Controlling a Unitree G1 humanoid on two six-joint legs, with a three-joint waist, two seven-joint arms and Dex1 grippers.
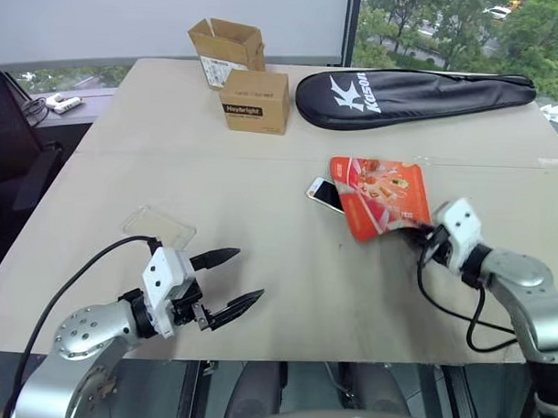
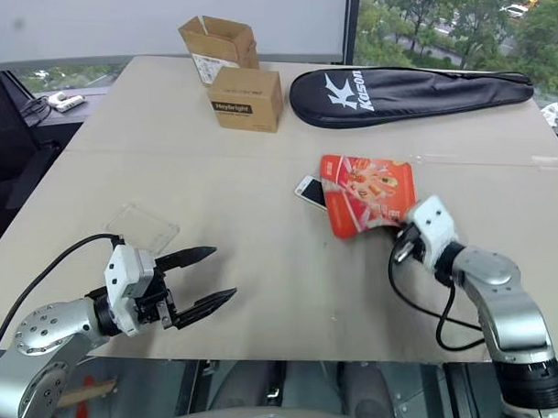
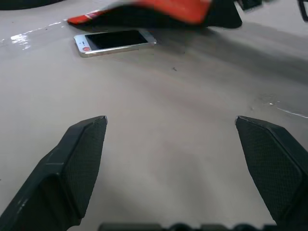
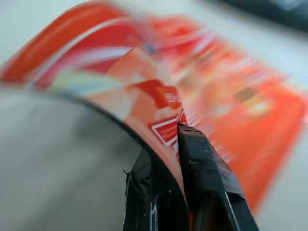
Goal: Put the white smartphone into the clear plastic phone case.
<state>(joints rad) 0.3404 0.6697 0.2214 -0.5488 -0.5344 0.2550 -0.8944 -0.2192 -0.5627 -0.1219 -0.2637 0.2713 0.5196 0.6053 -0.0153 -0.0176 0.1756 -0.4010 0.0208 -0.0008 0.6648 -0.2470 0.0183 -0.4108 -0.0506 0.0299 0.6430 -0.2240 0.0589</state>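
Fingers (image 4: 192,159) of the right gripper (image 1: 423,234) pinch the orange snack pouch (image 1: 380,196) at its edge, over the pale beige desk (image 1: 286,264). Beneath its far corner peeks the white smartphone (image 1: 324,193); the clear plastic phone case (image 1: 159,227) lies beside the spread left gripper (image 1: 231,281). Windows show trees.

In the left wrist view, the phone lies flat beyond wide black fingers (image 3: 77,163).

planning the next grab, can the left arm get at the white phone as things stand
Probably not cleanly: the red snack pouch, pinched by the right gripper, overlaps the white smartphone. Only its left end pokes out. The left gripper is open.
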